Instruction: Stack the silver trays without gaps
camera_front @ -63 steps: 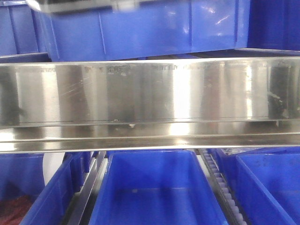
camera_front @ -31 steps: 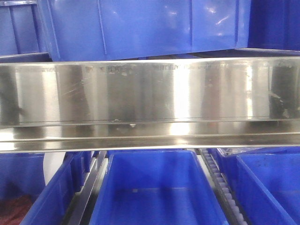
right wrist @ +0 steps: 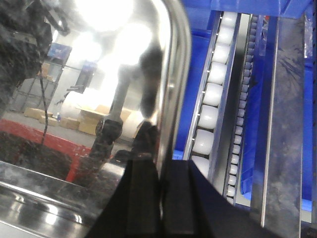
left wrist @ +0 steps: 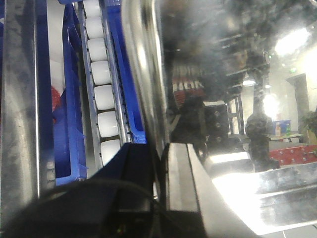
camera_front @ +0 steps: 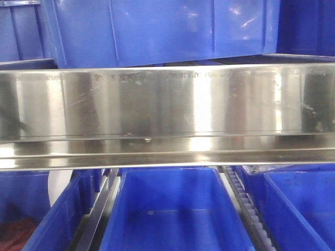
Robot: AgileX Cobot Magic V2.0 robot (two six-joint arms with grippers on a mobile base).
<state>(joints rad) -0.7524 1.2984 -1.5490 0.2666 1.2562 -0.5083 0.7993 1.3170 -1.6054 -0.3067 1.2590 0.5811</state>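
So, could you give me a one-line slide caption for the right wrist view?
Right gripper clamped on the rim of the silver tray, white rollers alongside.

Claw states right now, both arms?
Left claw: closed on a shiny rectangular stainless-steel tray, at its rim.
Right claw: closed on a shiny rectangular stainless-steel tray, at its rim.

A tray [left wrist: 223, 99] is gleaming mirror-bright in the left wrist view, reflecting the room, its thin rim running up the frame and sitting pinched in the left pincer [left wrist: 161, 183]. In the right wrist view a tray [right wrist: 74, 99] is bending round a rounded corner, its rim sitting pinched in the right pincer [right wrist: 159, 198]
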